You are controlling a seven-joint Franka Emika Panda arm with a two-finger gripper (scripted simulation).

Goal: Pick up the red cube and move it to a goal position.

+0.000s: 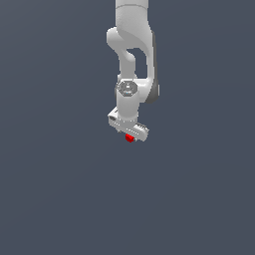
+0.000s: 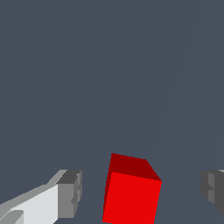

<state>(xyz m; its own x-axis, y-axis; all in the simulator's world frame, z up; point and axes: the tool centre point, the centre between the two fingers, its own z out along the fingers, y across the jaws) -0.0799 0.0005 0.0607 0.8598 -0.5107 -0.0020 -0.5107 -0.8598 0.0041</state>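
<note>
Gripper [image 2: 140,192] is spread wide, holding nothing. Red cube [image 2: 131,192] lies between the fingers [image 2: 70,192] with a gap on each side, nearer one finger and slightly rotated to the closing axis. Table edges and containers are not visible. Closing should seat it.

A plain, flat slate-grey surface [image 1: 60,199] fills the whole exterior view, from twelve o'clock round to six, with no visible edge, horizon or markings. Its tone is even throughout, with only a very faint lightening toward the lower part. In the wrist view the same slate-grey surface fills the background, crossed by a faint, slightly paler curved band [image 2: 175,100] running from about one o'clock down toward five o'clock.
</note>
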